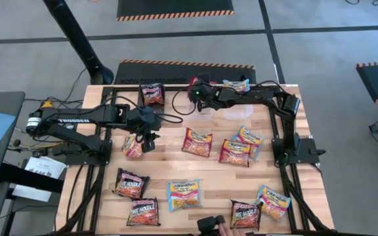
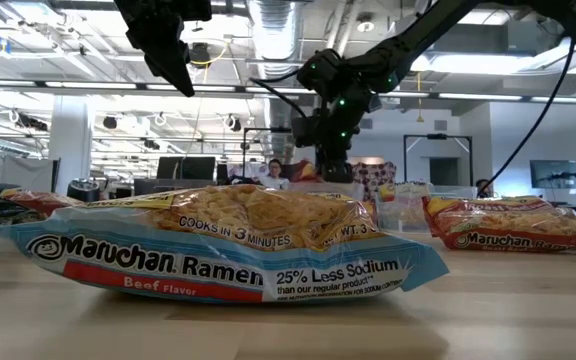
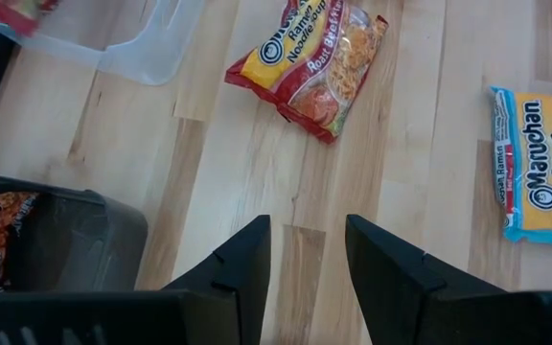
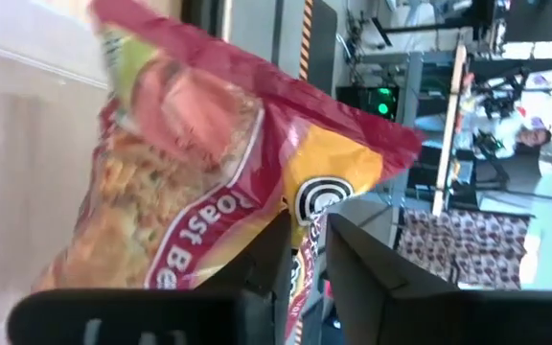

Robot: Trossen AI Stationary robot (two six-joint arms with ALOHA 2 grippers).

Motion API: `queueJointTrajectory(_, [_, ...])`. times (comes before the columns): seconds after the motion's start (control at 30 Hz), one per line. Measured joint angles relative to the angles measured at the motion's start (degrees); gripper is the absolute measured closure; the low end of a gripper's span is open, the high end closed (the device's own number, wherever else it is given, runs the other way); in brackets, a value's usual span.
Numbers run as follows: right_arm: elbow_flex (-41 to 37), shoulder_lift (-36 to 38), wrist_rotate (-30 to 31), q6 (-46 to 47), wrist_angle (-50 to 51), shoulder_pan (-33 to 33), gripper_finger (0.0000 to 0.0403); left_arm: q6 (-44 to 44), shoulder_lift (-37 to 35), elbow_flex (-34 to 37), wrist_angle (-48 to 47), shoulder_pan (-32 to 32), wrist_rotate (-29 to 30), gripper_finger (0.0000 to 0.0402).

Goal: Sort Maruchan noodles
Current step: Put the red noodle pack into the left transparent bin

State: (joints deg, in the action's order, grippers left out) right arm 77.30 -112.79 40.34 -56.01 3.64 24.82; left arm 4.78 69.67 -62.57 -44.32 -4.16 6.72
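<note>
Maruchan noodles packets lie flat across the wooden table [image 1: 209,174], among them a blue one [image 1: 184,195] and a red-yellow one [image 1: 197,142]. My right gripper [image 1: 197,94] is raised at the far middle, over a clear bin [image 1: 207,113]. A red-yellow Roast Beef packet [image 4: 190,182] stands between its slightly parted fingers. My left gripper [image 1: 148,141] hovers open and empty over the left part of the table, seen in its own view [image 3: 307,225] above bare wood. A dark packet [image 1: 151,94] lies in a black bin [image 3: 75,240]. My right gripper [image 4: 310,220] has the Roast Beef packet's end seam [image 4: 300,251] in the narrow gap between its fingers. I cannot tell whether the fingers touch it. The packet stretches away from the fingertips, clear of the table.
More packets lie at the right [image 1: 241,145] and along the near edge [image 1: 131,185], [image 1: 273,201]. A blue packet [image 1: 236,85] sits at the far right beside the clear bin. A small black device [image 1: 209,224] stands at the near edge. Bare wood shows in the table's middle.
</note>
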Motion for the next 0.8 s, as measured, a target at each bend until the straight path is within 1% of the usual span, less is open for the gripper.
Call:
queueJointTrajectory(0.17, [1.83, 0.01, 1.76, 0.0, 0.91, 0.0, 0.0298, 0.0, 0.0, 0.0, -0.02, 0.0, 0.0, 0.0278])
queueJointTrajectory(0.3, [3.84, 0.02, 1.82, 0.0, 2.49, -0.19, 0.0296, 0.35, 0.0, 0.0, -0.02, 0.0, -0.02, 0.0278])
queueJointTrajectory(0.47, [5.6, 0.04, 0.36, -0.02, 7.18, -0.44, 0.0295, 0.39, 0.0, 0.0, -0.02, 0.0, -0.02, 0.0278])
queueJointTrajectory(0.57, [5.6, 0.04, -0.35, 0.89, 8.16, -0.64, 0.0295, 0.42, 0.0, 0.0, -0.05, 0.0, 0.0, 0.0278])
queueJointTrajectory(0.8, [5.6, 0.07, -11.83, 6.8, 10.66, -1.0, 0.0295, 0.42, 0.0, 0.0, -0.34, 0.0, -0.01, 0.0278])
